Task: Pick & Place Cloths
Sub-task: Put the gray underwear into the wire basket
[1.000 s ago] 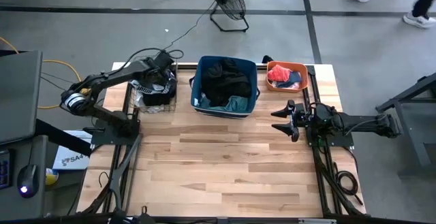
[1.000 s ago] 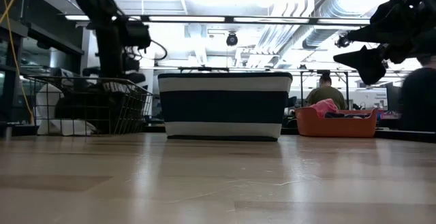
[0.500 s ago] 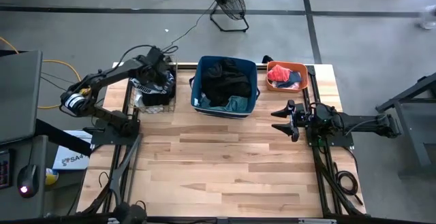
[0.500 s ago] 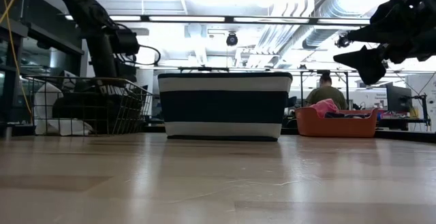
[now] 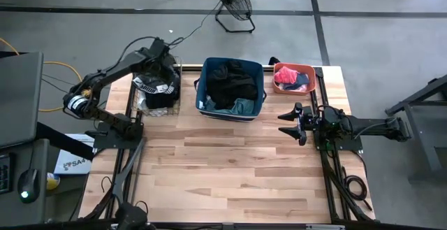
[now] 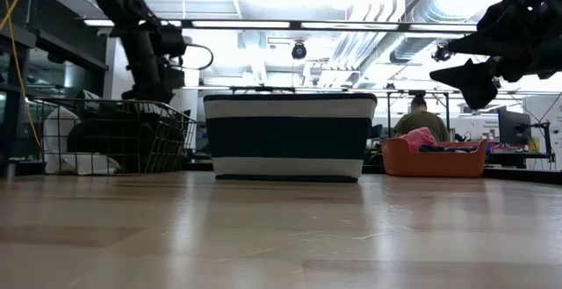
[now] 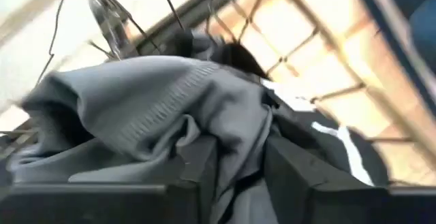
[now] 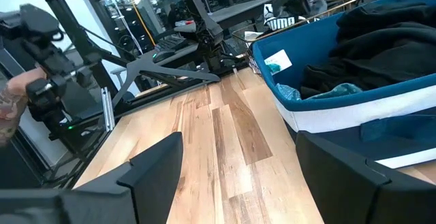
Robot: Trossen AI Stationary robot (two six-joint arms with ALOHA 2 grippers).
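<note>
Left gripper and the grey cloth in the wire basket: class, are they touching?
Touching. The left wrist view shows the grey cloth lying between and against the left gripper fingers.

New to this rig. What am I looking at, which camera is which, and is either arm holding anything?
Two robot arms work at a wooden table. One camera looks straight down, one sits at table height, and one rides on each wrist.

Along the far edge stand a wire basket, a blue fabric bin and a coral tub, all holding cloths.

The left tool is down in the wire basket, its fingers around a fold of grey cloth. The right tool hovers open and empty above the table.
</note>
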